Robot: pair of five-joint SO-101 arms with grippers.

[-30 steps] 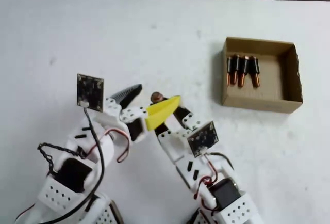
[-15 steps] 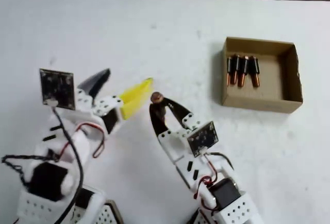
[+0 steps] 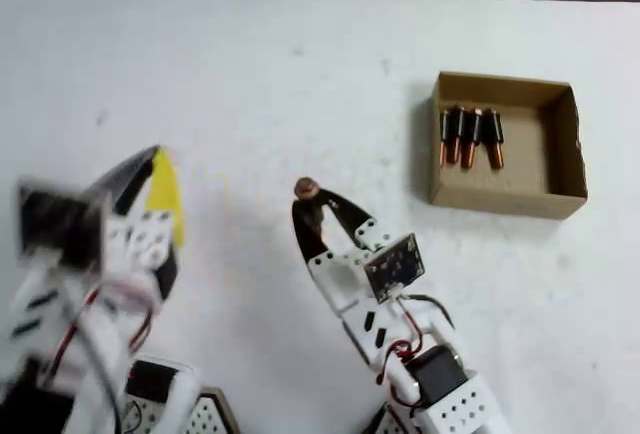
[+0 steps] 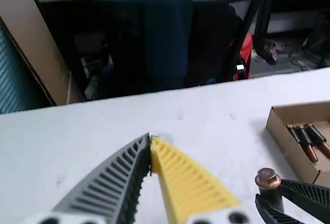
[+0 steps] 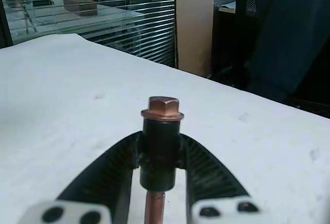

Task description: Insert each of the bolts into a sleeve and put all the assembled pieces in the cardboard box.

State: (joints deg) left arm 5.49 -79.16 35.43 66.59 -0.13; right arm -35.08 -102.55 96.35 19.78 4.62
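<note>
Cardboard box [image 3: 505,200] sits open-topped on the right side of the white bench [image 3: 300,64], a row of assembled pieces [image 3: 469,138] lying side by side in its left half. Past the bench's far edge stands a chair [image 4: 227,33] draped in dark cloth.

Centre of the bench now: the right hand [image 3: 306,206] points away from the robot, clamped on a black sleeve [image 5: 160,154] held upright. The copper bolt [image 5: 162,108] is seated in it, hex head on top and shank poking out below.

The left hand [image 3: 157,162] is off to the left, well apart from the right one. Its grey and yellow fingers [image 4: 188,182] are pressed together at the tips with nothing between them.

Open white surface stretches between the right hand and the box's near-left corner.
</note>
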